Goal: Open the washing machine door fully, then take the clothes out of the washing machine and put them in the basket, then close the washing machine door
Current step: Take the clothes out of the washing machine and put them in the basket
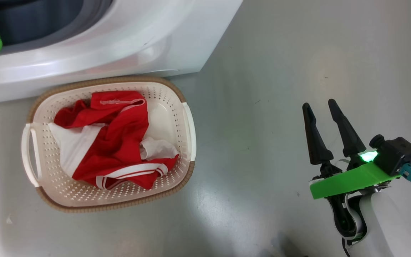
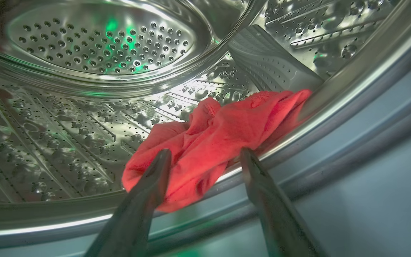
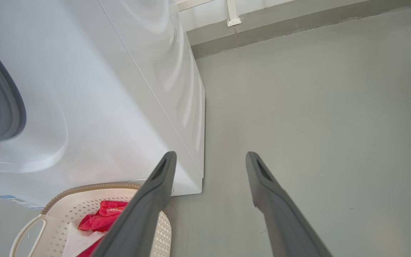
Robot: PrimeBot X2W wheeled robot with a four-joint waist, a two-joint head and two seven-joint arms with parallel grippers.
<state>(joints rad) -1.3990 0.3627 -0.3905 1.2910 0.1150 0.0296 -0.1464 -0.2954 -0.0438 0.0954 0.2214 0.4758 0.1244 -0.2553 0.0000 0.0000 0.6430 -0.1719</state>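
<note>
Reaching into the washing machine (image 1: 127,43), the left gripper (image 2: 205,151) has its two dark fingers spread wide on either side of a crumpled red garment (image 2: 223,139) and is not closed on it; whether a finger touches the cloth cannot be told. That garment lies at the front lip of the machine's perforated steel drum (image 2: 98,39), beside a ribbed grey paddle (image 2: 269,64), and green light glints off the metal. More red clothes (image 1: 120,142) with white panels and striped trim are heaped in the cream perforated basket (image 1: 45,167), which stands on the floor right in front of the washing machine, its brown woven-look rim almost against the white front. A small blue label (image 3: 16,200) sits at the machine's lower front edge, its writing too small to read. The right gripper (image 1: 318,103) hangs well to the right of the washing machine over bare floor, fingers wide apart and holding nothing. The floor (image 1: 262,71) is smooth, grey and faintly glossy with a few dark specks. Past the far side of the washing machine it meets a pale wall (image 3: 298,1) along a darker grey base strip (image 3: 298,25).
</note>
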